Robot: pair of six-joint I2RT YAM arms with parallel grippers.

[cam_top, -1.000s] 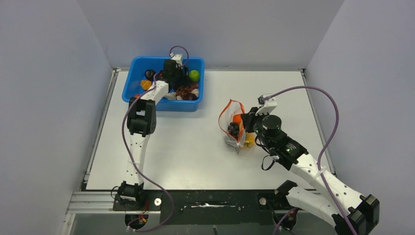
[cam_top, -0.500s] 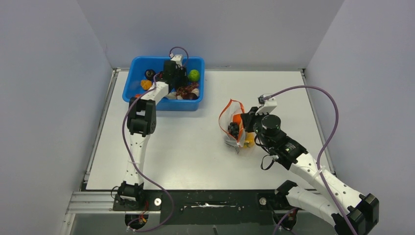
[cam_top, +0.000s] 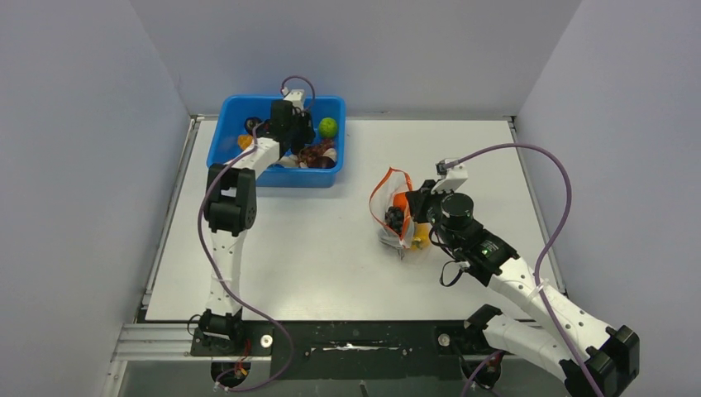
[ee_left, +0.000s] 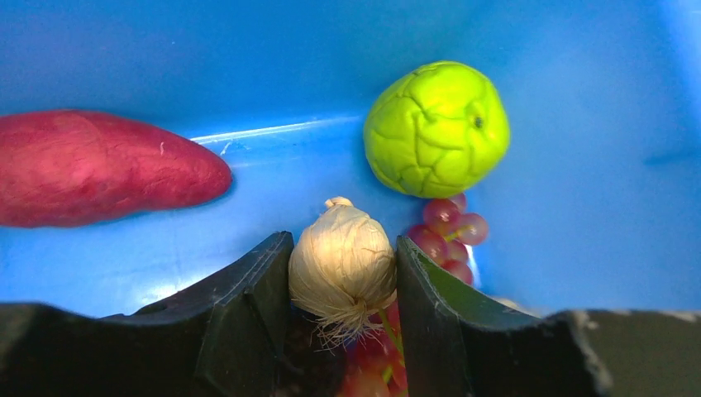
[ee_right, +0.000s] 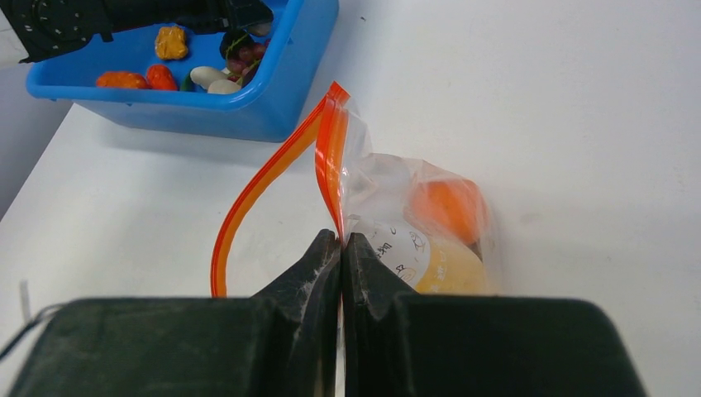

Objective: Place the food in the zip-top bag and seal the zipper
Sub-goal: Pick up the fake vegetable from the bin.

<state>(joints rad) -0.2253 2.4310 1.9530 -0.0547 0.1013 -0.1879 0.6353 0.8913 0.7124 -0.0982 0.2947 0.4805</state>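
Observation:
My left gripper (ee_left: 342, 265) is inside the blue bin (cam_top: 230, 112), shut on a white toy garlic bulb (ee_left: 343, 269); it also shows in the top view (cam_top: 307, 141). A green ball (ee_left: 436, 128), a red sweet potato (ee_left: 99, 169) and red grapes (ee_left: 450, 231) lie beside it. My right gripper (ee_right: 340, 248) is shut on the red-orange zipper (ee_right: 331, 157) of the clear zip-top bag (ee_right: 413, 223), holding its mouth open. An orange piece (ee_right: 446, 207) and a yellow piece (ee_right: 450, 273) sit inside the bag. In the top view the bag (cam_top: 395, 213) is at table centre-right.
The blue bin stands at the back left and holds several more toy foods (ee_right: 174, 41). Purple cables (cam_top: 552, 178) loop over the right arm. Grey walls close in the white table (cam_top: 331, 248) on three sides.
My left arm has shifted slightly left and back inside the bin. The right arm and the bag have stayed still.

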